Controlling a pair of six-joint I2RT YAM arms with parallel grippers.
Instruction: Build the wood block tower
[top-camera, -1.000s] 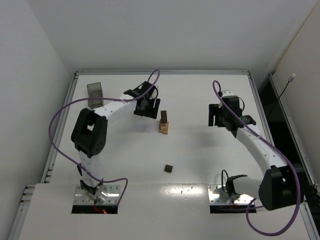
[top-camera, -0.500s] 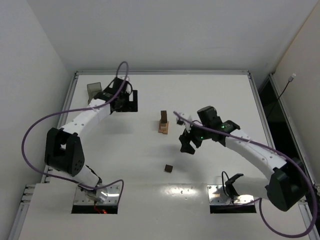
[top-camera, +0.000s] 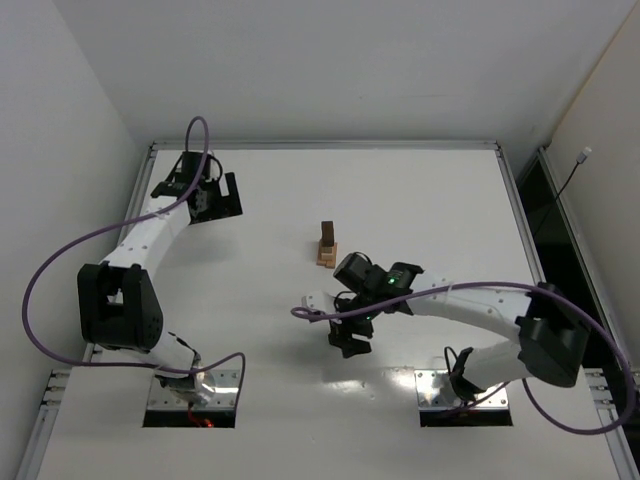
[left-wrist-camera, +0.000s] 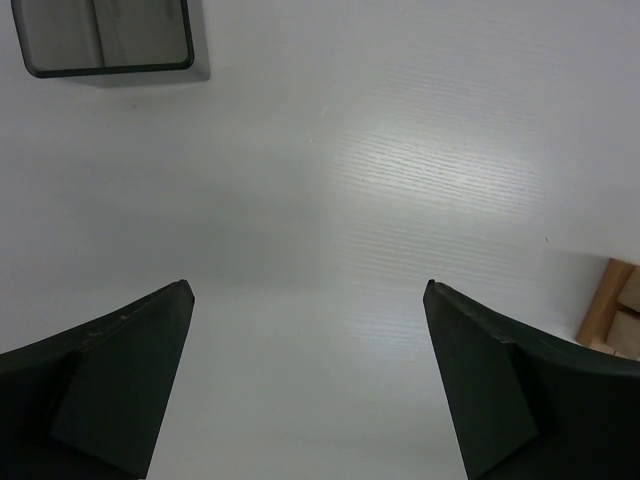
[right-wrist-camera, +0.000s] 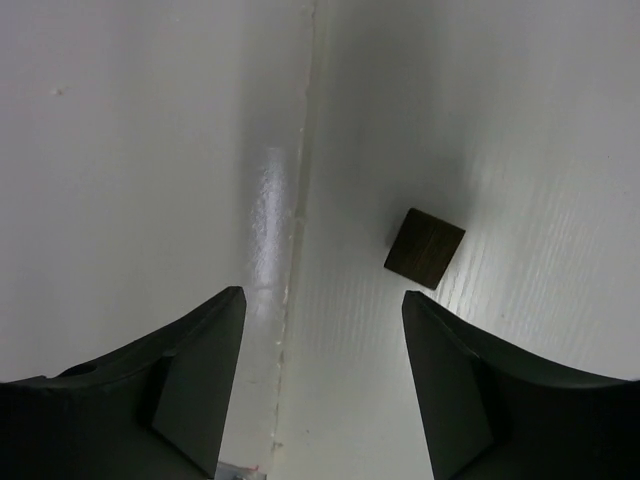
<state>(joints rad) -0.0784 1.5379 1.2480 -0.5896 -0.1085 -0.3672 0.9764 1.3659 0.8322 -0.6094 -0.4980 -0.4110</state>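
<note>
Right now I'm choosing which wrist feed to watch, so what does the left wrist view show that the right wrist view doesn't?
Only left wrist: the grey bin in its upper left corner and a sliver of the tower at its right edge. Only right wrist: the loose dark block just ahead of the right tool, and a seam in the table. Both: white table and an open, empty tool, the left tool included.

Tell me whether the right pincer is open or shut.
Open. The right pincer's fingers stand wide apart in the wrist view, bare table between them; the dark brown block lies ahead, ungripped.
</note>
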